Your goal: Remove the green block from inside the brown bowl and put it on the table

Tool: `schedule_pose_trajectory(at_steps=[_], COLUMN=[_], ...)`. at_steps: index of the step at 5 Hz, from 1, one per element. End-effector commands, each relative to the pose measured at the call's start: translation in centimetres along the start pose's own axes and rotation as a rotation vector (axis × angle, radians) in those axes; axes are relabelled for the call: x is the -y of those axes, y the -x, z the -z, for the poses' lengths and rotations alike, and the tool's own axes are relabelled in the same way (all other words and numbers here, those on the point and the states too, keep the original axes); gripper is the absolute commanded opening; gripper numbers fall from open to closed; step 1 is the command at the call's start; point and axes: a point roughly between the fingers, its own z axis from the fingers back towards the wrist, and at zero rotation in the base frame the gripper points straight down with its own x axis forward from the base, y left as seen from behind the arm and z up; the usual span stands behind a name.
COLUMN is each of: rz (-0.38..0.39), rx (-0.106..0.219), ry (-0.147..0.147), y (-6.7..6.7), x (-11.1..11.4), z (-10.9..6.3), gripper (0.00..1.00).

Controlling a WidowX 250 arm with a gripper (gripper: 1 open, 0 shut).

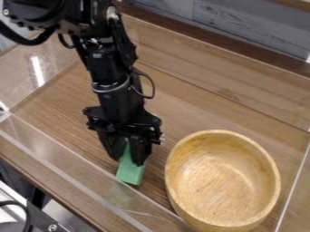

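Camera view, the only one you have: the green block (132, 169) is already out of the brown bowl (226, 184). It sits tilted under the pincer (129, 152), upper end between the tips, lower end on or just above the desk (218, 95); contact with the wood can't be confirmed from this angle. The pincer is clamped on the block, pointing almost straight down.

Done, by my read: block lifted clear of the bowl and carried out to the bowl's left. Left: settle the block flat, let go, pull the arm up. Until the tips part, you can't count the block as placed.

Bowl is empty and sits just to the right of the pincer, its rim near the block but not touching it as far as you can see.

Other things: the clear acrylic wall (72, 186) runs along the near edge, just in front of and below the pincer. That's your tightest margin. If the block tips forward on release it could land against that wall. Behind the pincer the desk is open. Nothing stands between block and wood.
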Motion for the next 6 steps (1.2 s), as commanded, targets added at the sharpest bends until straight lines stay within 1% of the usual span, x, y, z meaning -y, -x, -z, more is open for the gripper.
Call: schedule_pose_trajectory(at_steps=[1,4,6], rz=[0.007,0.0,0.001], rx=[0.044,0.044,0.054], ry=[0.001,0.014,0.02], y=[-0.7,-0.7,-0.8], x=[-0.2,-0.2,-0.3], z=[-1.4,-2.8,-3.9], gripper=[0.0,0.0,0.0])
